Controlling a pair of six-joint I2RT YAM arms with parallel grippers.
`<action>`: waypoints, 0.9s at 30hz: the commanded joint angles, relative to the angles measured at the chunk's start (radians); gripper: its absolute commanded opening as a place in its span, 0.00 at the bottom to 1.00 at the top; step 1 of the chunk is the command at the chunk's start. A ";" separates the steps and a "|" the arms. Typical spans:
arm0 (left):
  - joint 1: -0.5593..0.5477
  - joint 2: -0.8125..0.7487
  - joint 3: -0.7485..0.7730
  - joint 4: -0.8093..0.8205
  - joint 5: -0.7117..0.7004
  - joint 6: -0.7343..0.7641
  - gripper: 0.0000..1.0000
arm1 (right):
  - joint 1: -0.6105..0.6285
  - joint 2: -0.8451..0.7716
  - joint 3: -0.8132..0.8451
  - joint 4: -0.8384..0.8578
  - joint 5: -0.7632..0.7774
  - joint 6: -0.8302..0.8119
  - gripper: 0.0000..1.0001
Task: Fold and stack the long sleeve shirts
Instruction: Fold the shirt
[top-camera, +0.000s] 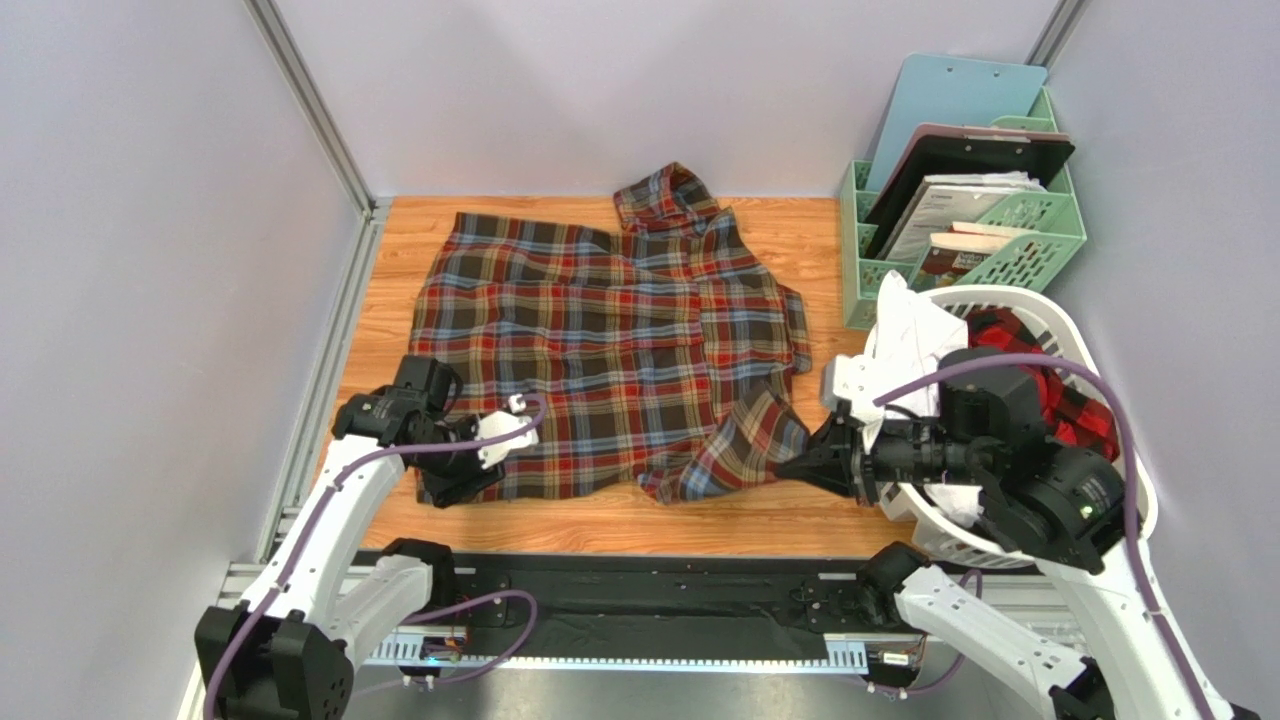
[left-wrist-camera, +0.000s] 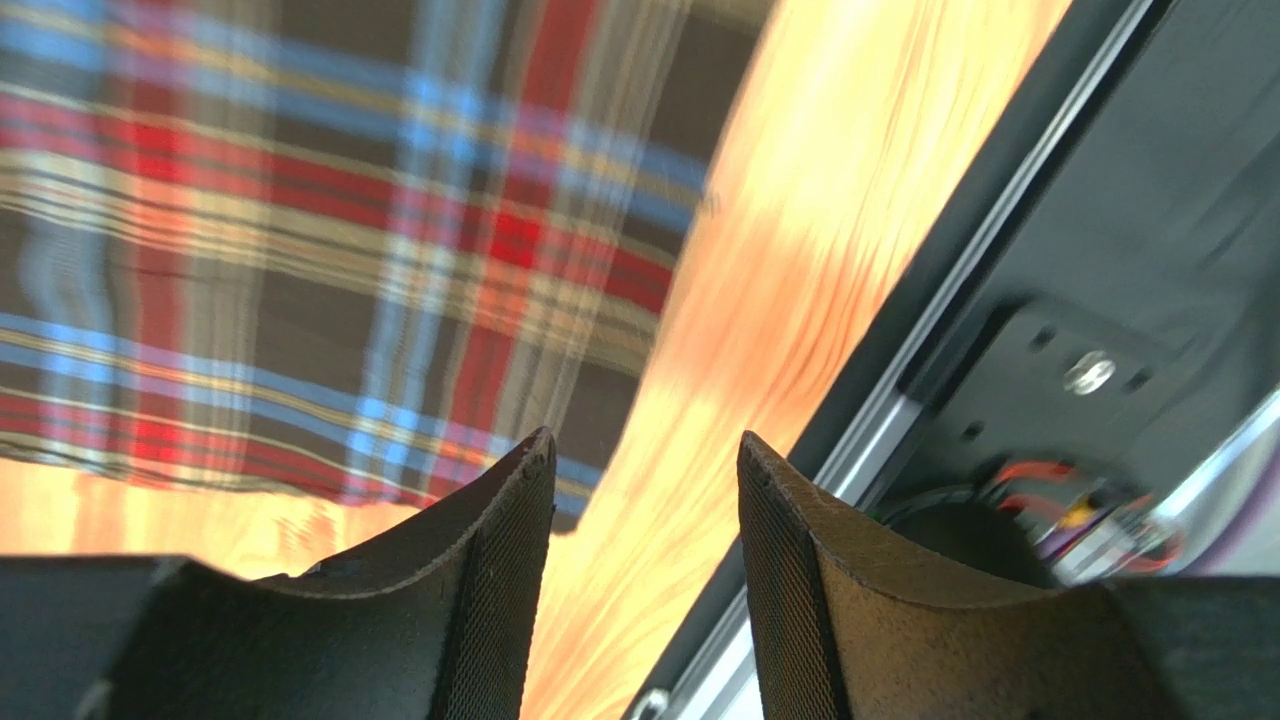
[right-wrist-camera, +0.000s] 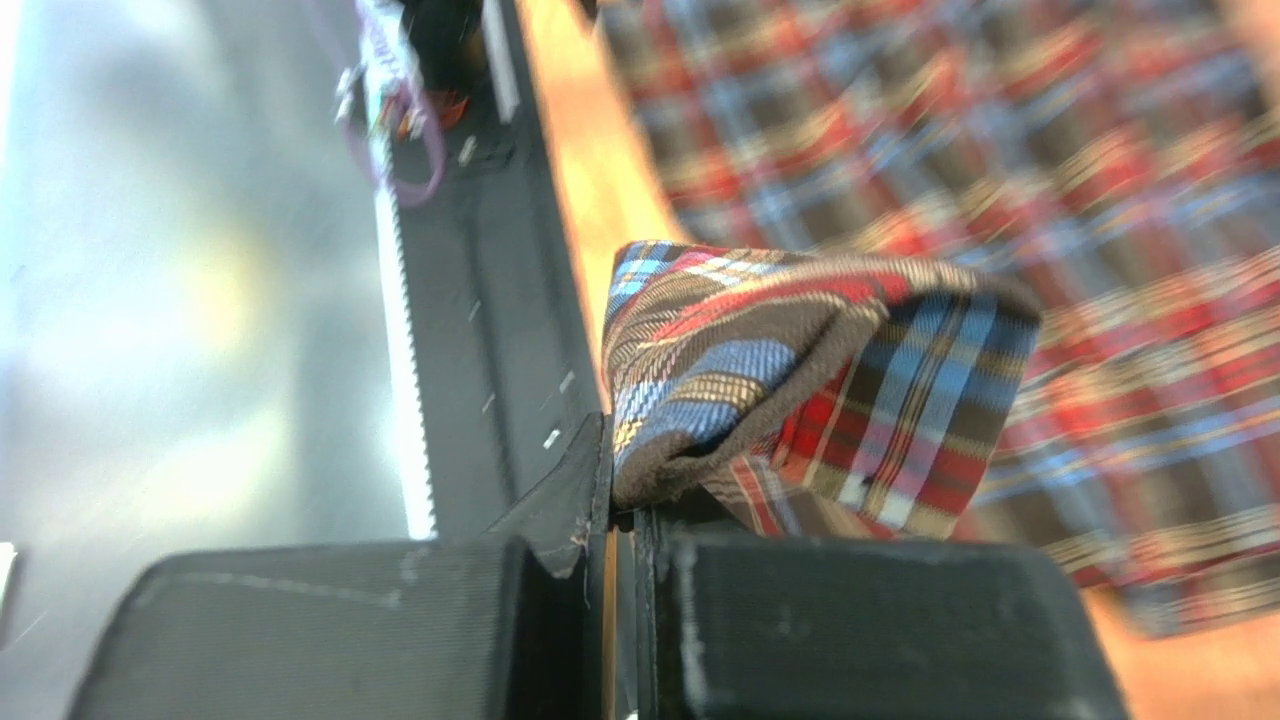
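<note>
Fingers (right-wrist-camera: 872, 630) of the right gripper (right-wrist-camera: 616, 518) were pressed together on a doubled fold of the tartan shirt (top-camera: 601, 345), at its near right corner. The left gripper (left-wrist-camera: 643, 495) hung over the shirt's near left hem with its fingers (left-wrist-camera: 496, 555) apart and nothing between them.

Progress was judged early. The tartan shirt lay spread across the middle of the tabletop (top-camera: 406, 240), collar toward the right, with no fold completed. The red-and-black check shirt (top-camera: 1059, 383) lay heaped in the laundry basket (top-camera: 1052, 308) at the right edge. No stack had been begun.

The tartan was a soft woven cloth, brown-olive with red, blue and pale lines, limp and rumpled where it was pinched. The tabletop was smooth wood grain. The basket was white slotted plastic. A green mesh file rack (top-camera: 1037, 240) stood at the far right corner.
</note>
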 joint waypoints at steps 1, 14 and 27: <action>0.009 0.031 -0.086 0.069 -0.139 0.159 0.54 | 0.011 0.002 -0.125 -0.066 -0.020 -0.032 0.00; 0.015 0.130 -0.274 0.323 -0.322 0.282 0.53 | 0.013 0.031 -0.092 -0.037 -0.029 -0.014 0.00; 0.016 0.029 -0.254 0.123 -0.233 0.326 0.00 | 0.013 -0.073 -0.034 -0.090 -0.072 0.110 0.00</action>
